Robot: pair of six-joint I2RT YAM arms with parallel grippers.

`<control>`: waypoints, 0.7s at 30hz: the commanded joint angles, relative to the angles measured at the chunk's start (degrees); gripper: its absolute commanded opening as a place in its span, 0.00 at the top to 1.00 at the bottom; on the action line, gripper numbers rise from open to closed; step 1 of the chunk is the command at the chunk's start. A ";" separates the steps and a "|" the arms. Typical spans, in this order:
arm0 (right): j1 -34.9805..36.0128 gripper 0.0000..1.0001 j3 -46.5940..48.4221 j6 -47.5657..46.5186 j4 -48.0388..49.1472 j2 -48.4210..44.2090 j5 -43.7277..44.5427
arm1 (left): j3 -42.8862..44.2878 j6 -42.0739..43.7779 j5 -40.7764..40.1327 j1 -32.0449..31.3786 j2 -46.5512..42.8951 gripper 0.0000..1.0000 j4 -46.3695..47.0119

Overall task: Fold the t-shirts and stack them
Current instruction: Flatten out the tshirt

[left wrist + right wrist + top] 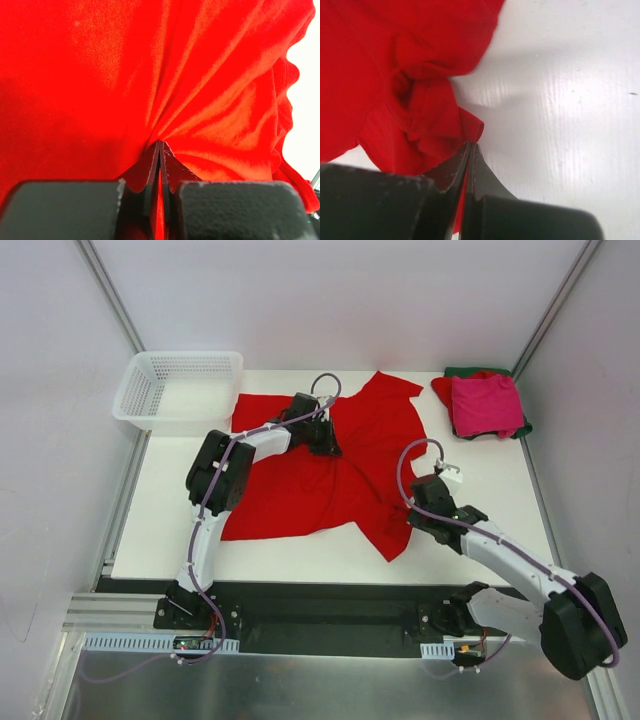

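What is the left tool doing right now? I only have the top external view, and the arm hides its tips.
Observer: In the left wrist view, the left tool is shut on a pinch of the bright red t-shirt. Folds fan out from its tips.
Operator: And the right tool, does it have cloth too?
Observer: Yes. The right wrist view shows the right tool shut at the shirt's bunched edge, with a thin strip of red between its fingers. Bare white table lies just beyond.
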 commanded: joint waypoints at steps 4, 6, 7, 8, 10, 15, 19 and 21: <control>-0.13 0.99 0.66 1.99 -15.71 -11.35 6.89 | -1.19 1.47 -2.37 0.44 -3.01 1.00 -3.56; -0.04 0.99 0.84 2.43 -19.84 -14.69 7.77 | -1.28 1.47 -2.28 0.53 -3.10 1.00 -3.47; -0.04 0.99 0.93 2.52 -21.16 -15.75 7.95 | -1.37 1.47 -2.28 0.44 -3.27 1.00 -3.47; -0.13 0.99 1.19 2.78 -23.78 -18.02 8.03 | -1.28 1.47 -2.37 0.44 -3.19 1.00 -3.47; -0.13 0.99 1.45 3.22 -26.60 -20.14 7.95 | -1.37 1.47 -2.37 0.44 -3.19 1.00 -3.47; -0.04 0.99 1.98 3.57 -35.40 -26.30 6.72 | -1.02 1.39 -2.28 0.35 -3.27 1.00 -3.47; 0.74 0.99 2.68 2.96 -38.04 -30.60 3.64 | -1.02 1.56 -2.28 0.18 -3.54 1.00 -3.47; 1.01 0.99 3.47 3.22 -39.45 -30.79 2.68 | -1.02 1.56 -2.28 0.09 -3.62 1.00 -3.47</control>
